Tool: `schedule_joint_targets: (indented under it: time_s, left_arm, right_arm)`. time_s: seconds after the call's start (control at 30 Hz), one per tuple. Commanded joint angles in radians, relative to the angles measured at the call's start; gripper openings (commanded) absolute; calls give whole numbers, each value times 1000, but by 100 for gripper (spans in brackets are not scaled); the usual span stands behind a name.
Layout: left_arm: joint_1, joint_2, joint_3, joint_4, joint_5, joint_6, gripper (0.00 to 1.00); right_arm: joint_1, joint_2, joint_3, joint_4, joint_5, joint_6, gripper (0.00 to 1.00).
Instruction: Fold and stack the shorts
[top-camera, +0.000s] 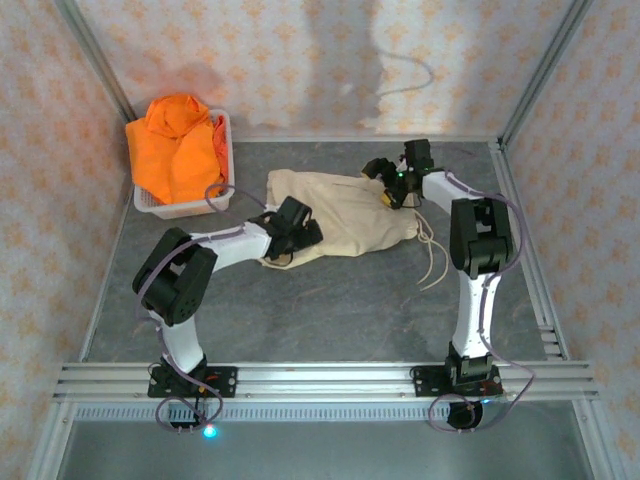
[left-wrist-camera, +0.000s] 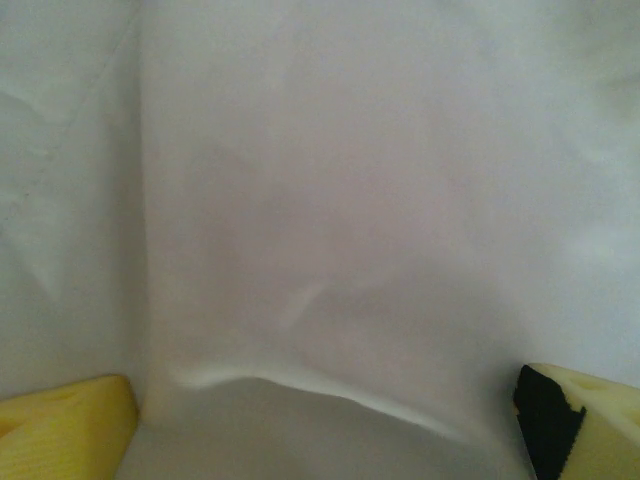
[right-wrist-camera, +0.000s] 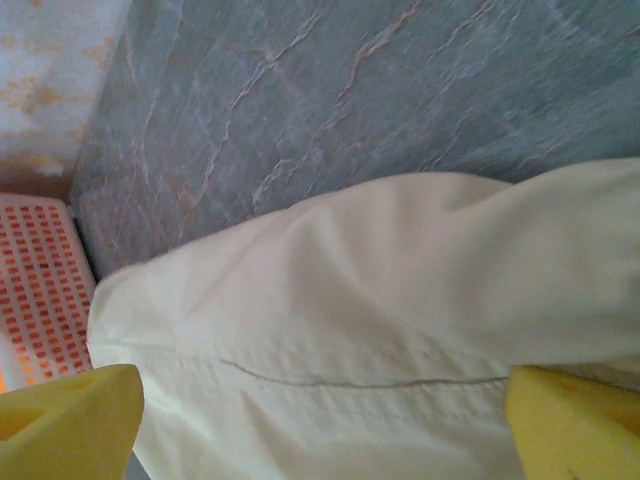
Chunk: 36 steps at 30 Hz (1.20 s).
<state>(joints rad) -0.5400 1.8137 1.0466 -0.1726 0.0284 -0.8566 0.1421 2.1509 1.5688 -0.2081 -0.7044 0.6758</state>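
No lettering, label, brand or number can be read anywhere — nothing legible.

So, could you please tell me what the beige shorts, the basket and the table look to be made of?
Beige shorts: soft matte woven cloth, by its creases and stitched seam.
Basket: white plastic, probably, with moulded mesh walls.
Table: grey, stone-veined surface, possibly printed laminate.

- L arm (top-camera: 225, 245): base near-left, elbow bent high, forearm reaching fwd & to the right.
- L gripper (top-camera: 295, 228): pointing down, jaws wide apart; yellow pads (left-wrist-camera: 65, 425) sit at opposite bottom corners of its wrist view.
- R arm (top-camera: 470, 240): upright from base near-right, forearm angled fwd & left.
- R gripper (top-camera: 392, 190): tilted down, jaws spread wide.
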Motion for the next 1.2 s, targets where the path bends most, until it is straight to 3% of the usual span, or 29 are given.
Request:
schedule_joint_targets:
  time_s: [0.0, 0.27, 0.47, 0.73, 0.93, 1.17]
  left_arm:
    - [-7, -52, -107, 36, -50, -55, 100]
    - [-40, -194, -361, 95, -140, -161, 100]
    - [-61, -312, -469, 89, -160, -212, 100]
    - [-61, -523, -284, -84, -205, -87, 100]
    - [-60, -431, -68, -90, -167, -20, 100]
    - [-36, -146, 103, 30, -64, -50, 100]
  right_arm:
    - [-38, 26, 53, 53, 17, 81, 93]
    - [-62, 100, 108, -37, 96, 69, 93]
    - [-54, 49, 18, 29, 62, 85, 94]
    - [-21, -252, -98, 34, 18, 24, 98]
    - [6, -448, -238, -3, 14, -7, 100]
    - [21, -451, -387, 40, -5, 2, 99]
